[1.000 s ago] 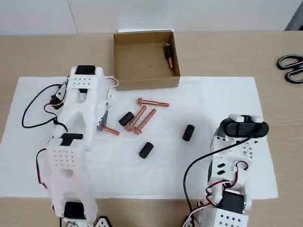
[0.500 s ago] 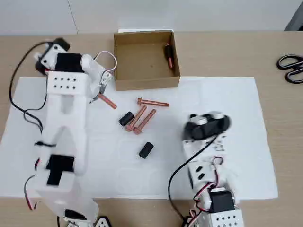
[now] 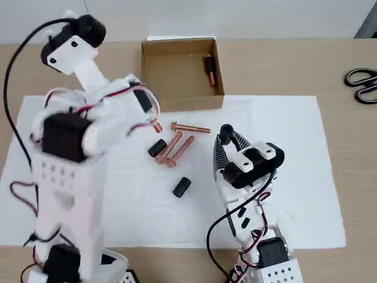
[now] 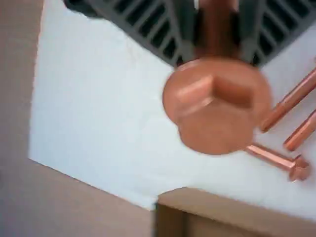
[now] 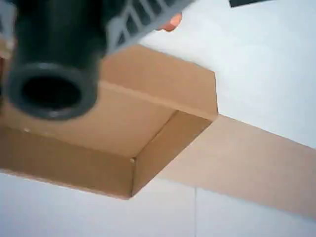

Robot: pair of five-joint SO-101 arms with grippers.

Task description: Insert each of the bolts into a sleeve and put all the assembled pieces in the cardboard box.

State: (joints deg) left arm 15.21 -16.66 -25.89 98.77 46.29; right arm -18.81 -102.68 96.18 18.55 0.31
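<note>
Left gripper: raised over the white sheet, just in front of the near-left corner of the cardboard box. It is clenched on a copper bolt. In the left wrist view the flanged head is seen end-on and the shank is pinched between the dark fingers.

On the sheet, right of that gripper, three loose bolts are recorded. A crosswise bolt lies nearest the box, and a slanted pair lies side by side below it. One free sleeve lies just beside the pair's left member. A second free sleeve lies apart, nearer the arm bases.

The box is open, and one assembled piece rests along its right wall.

Right gripper: held above the sheet, right of the loose bolts, clamped on a black held sleeve. The sleeve's bore is seen end-on in the right wrist view, with the box behind it.

Between the two grippers the crosswise bolt lies flat on the sheet.

Scissors are noted on the bare table at the far right, well apart.
</note>
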